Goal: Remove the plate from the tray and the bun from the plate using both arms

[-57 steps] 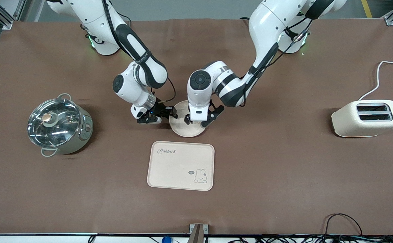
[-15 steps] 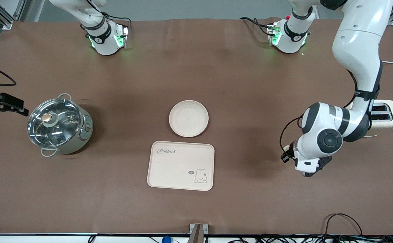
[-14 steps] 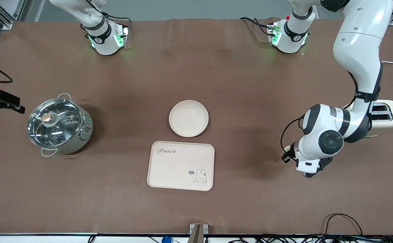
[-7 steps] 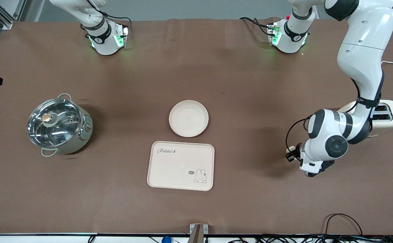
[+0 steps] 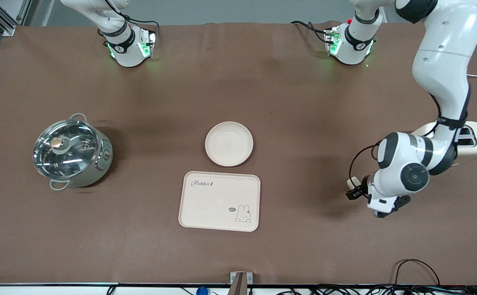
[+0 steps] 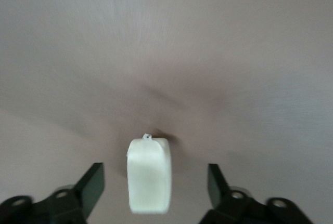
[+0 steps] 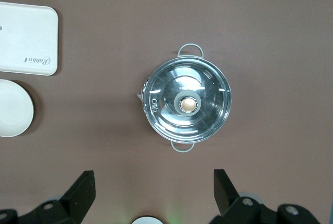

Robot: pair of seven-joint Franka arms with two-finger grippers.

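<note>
Front view has the bun (image 5: 352,181) just above the brown table (image 5: 304,102) toward the left arm's end, at about four o'clock from the plate (image 5: 229,144) and well apart from it. Only a small pale end of it peeks out beside the left gripper (image 5: 361,196), which hangs low over the table. From the left wrist view the bun (image 6: 149,174) is a cream oblong lump just let go above the cloth, still in the gap between the two black fingers (image 6: 91,182). Those fingers are spread wide, each standing clear of the bun's sides, so nothing is gripped and neither one touches it.

The plate sits near the middle of the table, round and shallow with a raised rim, and has nothing on it. Just nearer the front camera, at its six o'clock, lies the rectangular tray (image 5: 219,201) with the rabbit drawing; a narrow strip of table shows between them. At the plate's nine o'clock, well apart toward the right arm's end, stands the steel pot (image 5: 72,152) under a glass lid. The toaster (image 5: 474,141) is at three o'clock near the table's edge, partly covered by the left arm.

The right gripper (image 7: 151,195) is high above the table at the right arm's end, its own view looking straight down on the pot (image 7: 187,102); it waits there with its fingers wide apart and holding nothing.
</note>
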